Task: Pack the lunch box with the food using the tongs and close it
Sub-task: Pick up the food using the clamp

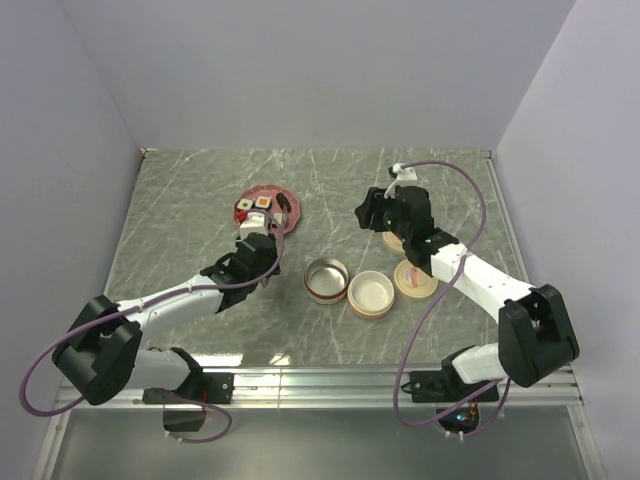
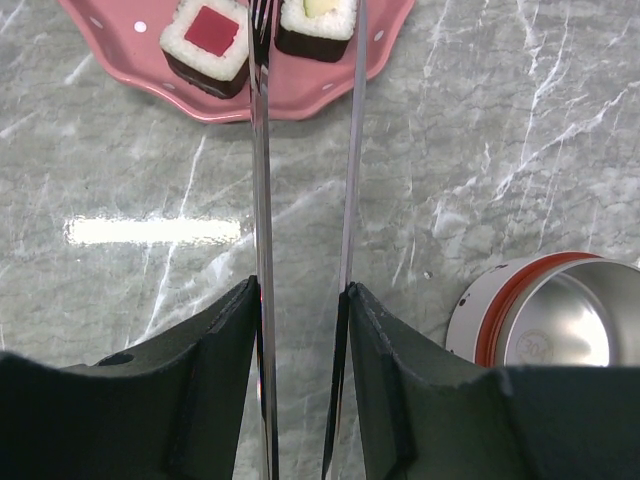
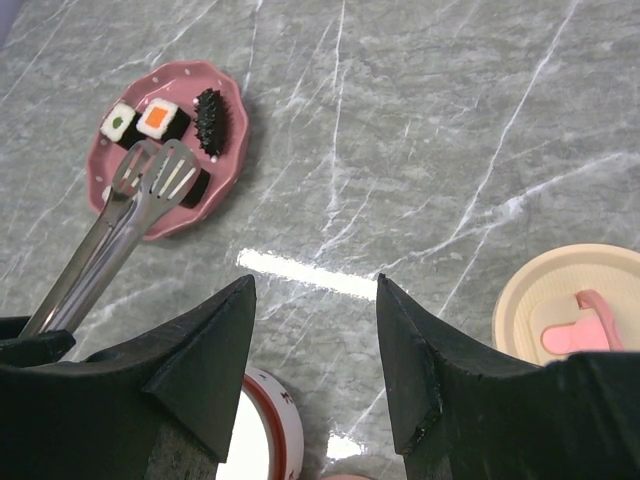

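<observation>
My left gripper [image 2: 300, 290] is shut on the tongs [image 2: 260, 150], one slim silver arm against each finger. The slotted tong tips [image 3: 160, 178] hover over the near edge of the pink dotted plate [image 1: 283, 193]. The food lies on the plate: a red-topped roll [image 2: 208, 40], a green-topped roll [image 3: 120, 122], an orange-topped roll [image 3: 162, 118] and a dark bumpy piece [image 3: 210, 120]. The tips stand slightly apart with nothing between them. The round steel lunch box [image 1: 327, 280] stands open to the right of the left arm. My right gripper [image 3: 315, 285] hangs open and empty above the table, right of the plate.
A cream round container [image 1: 370, 293] touches the steel one on its right. A cream lid with a pink handle [image 3: 580, 312] lies further right, under the right arm. Another cream piece [image 1: 392, 241] sits behind it. Grey walls enclose the marble table [image 1: 200, 200].
</observation>
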You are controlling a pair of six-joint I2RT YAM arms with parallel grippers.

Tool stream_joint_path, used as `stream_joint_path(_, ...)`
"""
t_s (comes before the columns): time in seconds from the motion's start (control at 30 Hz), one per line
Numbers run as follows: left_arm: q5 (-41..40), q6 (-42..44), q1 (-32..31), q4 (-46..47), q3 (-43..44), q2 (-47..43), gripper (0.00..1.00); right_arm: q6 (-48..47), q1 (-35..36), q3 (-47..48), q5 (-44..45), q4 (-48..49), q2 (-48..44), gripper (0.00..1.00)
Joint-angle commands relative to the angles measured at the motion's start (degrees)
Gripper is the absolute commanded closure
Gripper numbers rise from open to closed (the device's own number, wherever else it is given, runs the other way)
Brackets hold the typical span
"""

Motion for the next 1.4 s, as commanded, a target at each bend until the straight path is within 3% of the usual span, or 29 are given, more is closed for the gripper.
stream_joint_path(0.0,-0.8,-0.6,-0.3,0.4,2.3,0.9,0.53,0.2,0.0,-0.7,0.7,2.1,-2.5,0.41)
stream_joint_path(0.57,-2.2,-1.4,-2.0,-2.8,3.4,0.7,0.54,0.7,0.0,-0.1,-0.2,2.5,-1.3,0.41)
stream_joint_path(0.83,-3.7,-0.9,-2.0,-2.3,4.3,3.4,0.71,0.6,-0.1,-0.9,0.0,2.8,-2.0,0.41)
stream_joint_path(1.07,-5.0,0.0,-2.3,0.7,2.0,-3.8,0.78,0.5,0.0,-0.9,0.4,3.2,-1.2,0.41)
stream_joint_path(1.37,-4.3,0.8,-3.6,0.7,0.2,-11.6,0.79,0.1,-0.1,2.2,2.7,2.0,1.7,0.41)
